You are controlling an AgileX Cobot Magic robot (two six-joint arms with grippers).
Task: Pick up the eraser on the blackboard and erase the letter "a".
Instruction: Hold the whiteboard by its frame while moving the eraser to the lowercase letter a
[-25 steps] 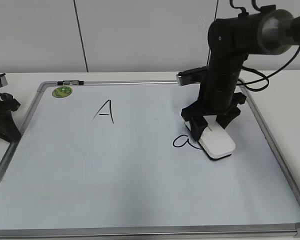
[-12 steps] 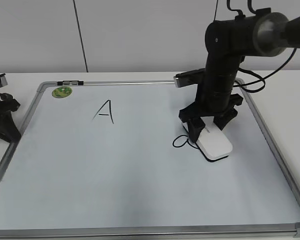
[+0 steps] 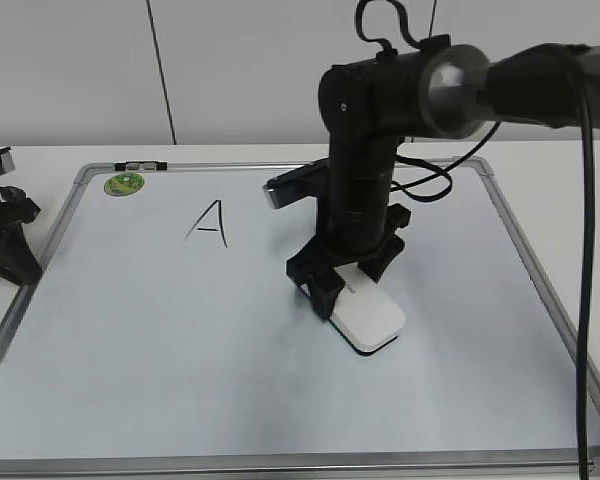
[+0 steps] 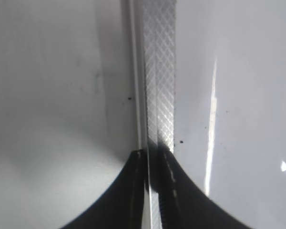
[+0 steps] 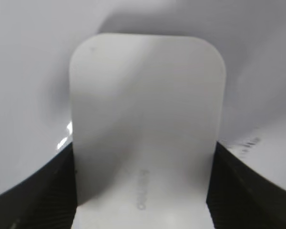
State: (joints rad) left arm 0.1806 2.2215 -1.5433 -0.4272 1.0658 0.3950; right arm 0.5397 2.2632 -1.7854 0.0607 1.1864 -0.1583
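Observation:
The white eraser (image 3: 368, 320) lies flat on the blackboard (image 3: 180, 340), a little right of the board's middle. My right gripper (image 3: 348, 285) points down and is shut on the eraser's far end. In the right wrist view the eraser (image 5: 145, 119) fills the middle, with a black finger at each long side and my right gripper (image 5: 143, 191) closed on it. No letter "a" shows; the spot where it stood is partly under the gripper and eraser. My left gripper (image 3: 5, 245) rests at the board's left edge, its jaws together (image 4: 155, 162).
A capital "A" (image 3: 210, 222) is written at the upper left of the board. A green round sticker (image 3: 125, 184) sits in the top left corner. The silver frame (image 4: 159, 71) runs under my left gripper. A black cable hangs behind the right arm.
My right gripper has slid the eraser to the left and slightly toward the front, across where the "a" stood. The "a" no longer shows. The left arm has not moved.

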